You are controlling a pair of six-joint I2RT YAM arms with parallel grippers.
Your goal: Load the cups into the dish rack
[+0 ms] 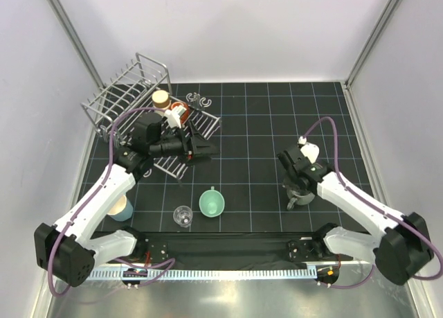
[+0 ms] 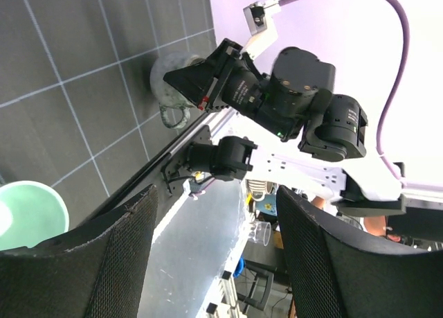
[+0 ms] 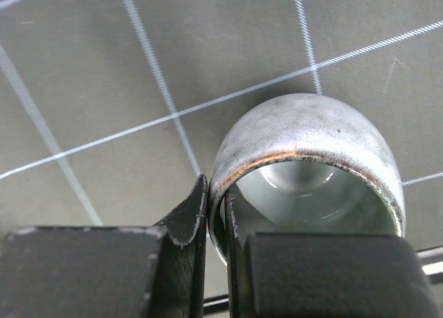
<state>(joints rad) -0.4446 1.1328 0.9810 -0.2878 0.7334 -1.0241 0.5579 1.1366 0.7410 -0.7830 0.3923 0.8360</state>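
The grey mug (image 3: 304, 131) was at the right side of the mat (image 1: 263, 124), its rim pinched by the right gripper (image 3: 216, 207) (one finger inside, one outside). The green cup (image 1: 212, 202) and the glass (image 1: 183, 215) sat mid-front. The left gripper (image 1: 204, 149) hung open beside the rack (image 1: 121, 100).

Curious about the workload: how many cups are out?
6: beige cup and orange-red cup at the dish rack, mint cup and clear glass front centre, pale cup near left, grey mug in the right gripper. Others may be hidden.
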